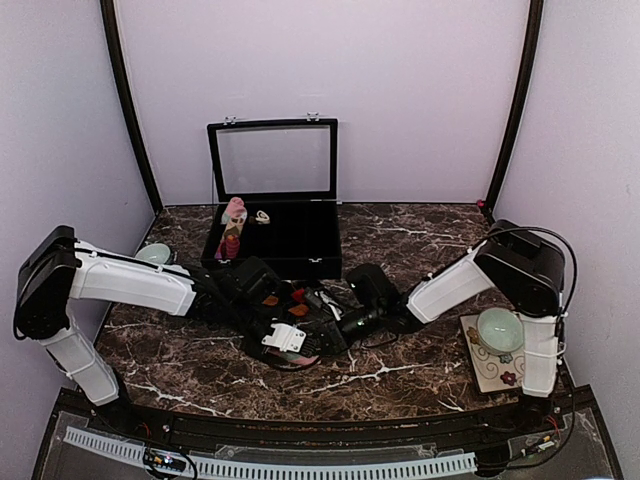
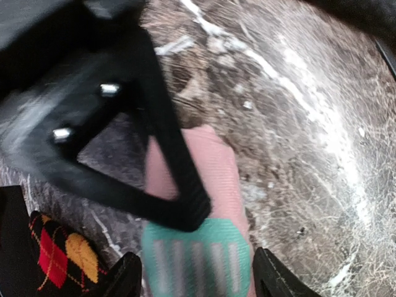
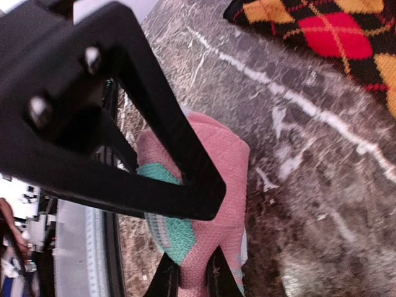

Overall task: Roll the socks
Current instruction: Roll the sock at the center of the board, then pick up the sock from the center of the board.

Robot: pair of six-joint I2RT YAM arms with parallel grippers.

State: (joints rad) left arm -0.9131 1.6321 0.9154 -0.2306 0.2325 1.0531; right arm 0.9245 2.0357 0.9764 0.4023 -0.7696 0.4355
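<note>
Clamping the pink sock (image 3: 216,161) in the right gripper (image 3: 193,275), straddling its teal band with left gripper (image 2: 198,278) jaws apart — seemingly just starting the roll, leaving the argyle sock (image 3: 322,31) flat.

Nothing readable on any of my three feeds, folks. I can't make out any lettering, labels or numbers. The pink sock (image 3: 226,161) only shows teal patches, the black argyle sock (image 3: 322,31) just its coloured diamonds, and anything smaller is too blurry to tell.
</note>
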